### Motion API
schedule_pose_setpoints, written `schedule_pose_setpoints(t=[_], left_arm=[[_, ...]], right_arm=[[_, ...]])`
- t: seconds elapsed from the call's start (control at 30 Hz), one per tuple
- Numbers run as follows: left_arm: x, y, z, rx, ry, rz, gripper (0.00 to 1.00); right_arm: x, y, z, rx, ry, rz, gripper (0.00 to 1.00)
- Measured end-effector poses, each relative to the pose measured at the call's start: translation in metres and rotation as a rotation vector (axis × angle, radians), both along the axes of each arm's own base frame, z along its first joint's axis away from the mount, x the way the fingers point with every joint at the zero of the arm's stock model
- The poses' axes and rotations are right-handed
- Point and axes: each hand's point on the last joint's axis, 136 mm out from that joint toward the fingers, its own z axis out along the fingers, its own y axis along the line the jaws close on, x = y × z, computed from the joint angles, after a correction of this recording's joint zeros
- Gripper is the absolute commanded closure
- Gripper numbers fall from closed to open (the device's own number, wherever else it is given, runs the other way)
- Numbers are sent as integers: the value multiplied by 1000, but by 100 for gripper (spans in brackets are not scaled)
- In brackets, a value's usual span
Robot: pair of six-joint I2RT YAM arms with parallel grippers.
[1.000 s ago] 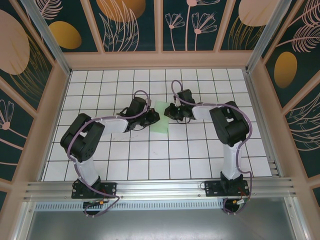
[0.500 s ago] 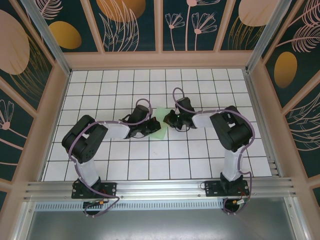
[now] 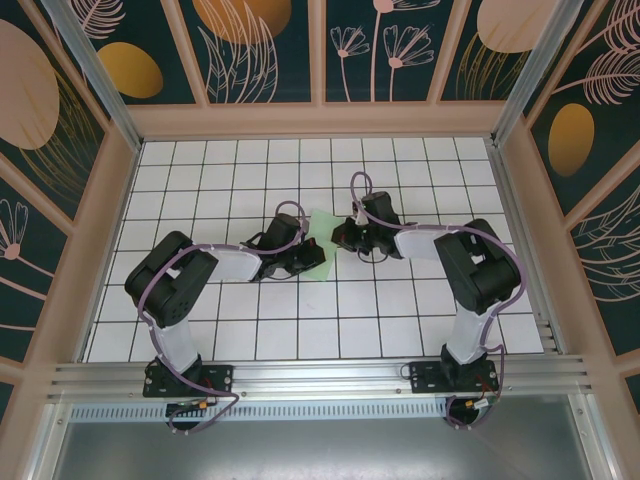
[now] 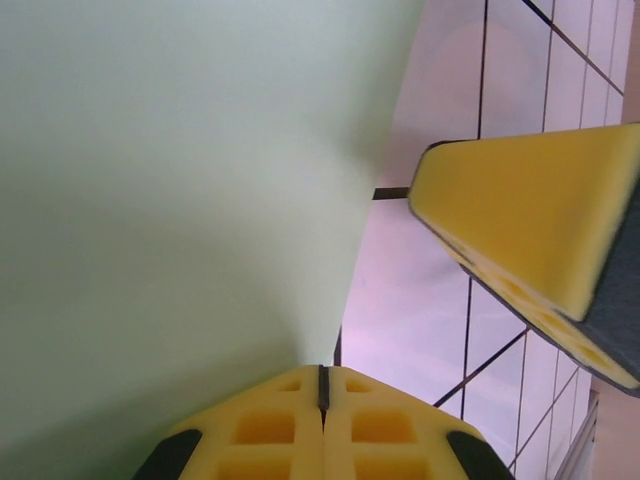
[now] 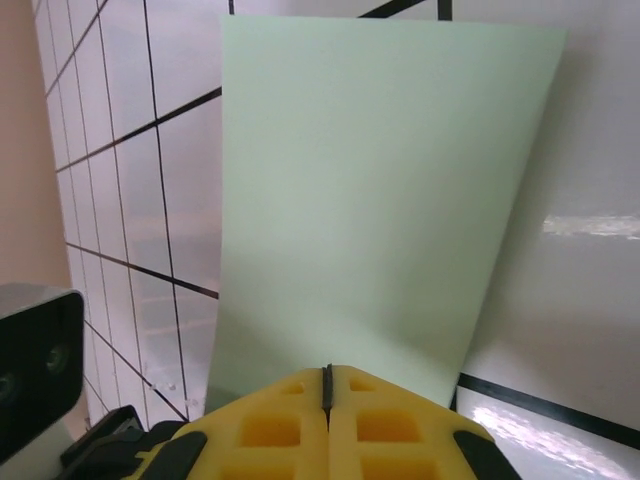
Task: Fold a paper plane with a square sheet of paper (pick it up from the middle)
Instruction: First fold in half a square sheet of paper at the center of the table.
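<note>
Both arms reached in from the near edge over the tiled table [image 3: 300,315] and met near its middle.

The left gripper [image 4: 322,378] was closed tight. Its yellow pads [image 4: 265,430] sat together with only a thin seam between them. The sheet of paper [image 4: 180,200] rose from that seam, bowed rather than flat. One yellow finger [image 4: 520,230], judged to belong to the opposite arm, stood just beside the sheet's edge.

The right gripper [image 5: 327,378] was likewise pinched shut, with the sheet's near edge meeting its seam and the pale green face running away to a straight far edge.

From above, the sheet sat between the two tools, gripped from opposite sides. Whether it was lifted clear of the tiles could not be determined.

Assessment: the task was at an early stage. The sheet had been secured, but no crease, centre fold or pointed nose was visible. All folds needed for the paper plane were judged outstanding.
</note>
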Motion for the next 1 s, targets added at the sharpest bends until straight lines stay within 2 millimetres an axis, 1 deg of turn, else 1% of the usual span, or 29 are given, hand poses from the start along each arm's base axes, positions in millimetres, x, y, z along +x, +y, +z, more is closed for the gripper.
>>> schedule_pose_setpoints(t=[0.17,0.27,0.4,0.7,1.0], left_arm=[[-1,-7,5,-23,2,-21,100],[-1,-12,4,-29,7,-29,100],[-2,-13,-2,-24,25,-34,100],[-2,-9,-17,18,65,-14,100],[-2,-8,-19,29,74,-11,100]], right_arm=[[-6,2,-6,-1,15,39,100],[-11,1,-19,-16,48,53,100],[-16,-2,-32,-38,78,64,100],[-12,2,-31,-45,66,91,100],[-10,4,-32,-64,61,122,100]])
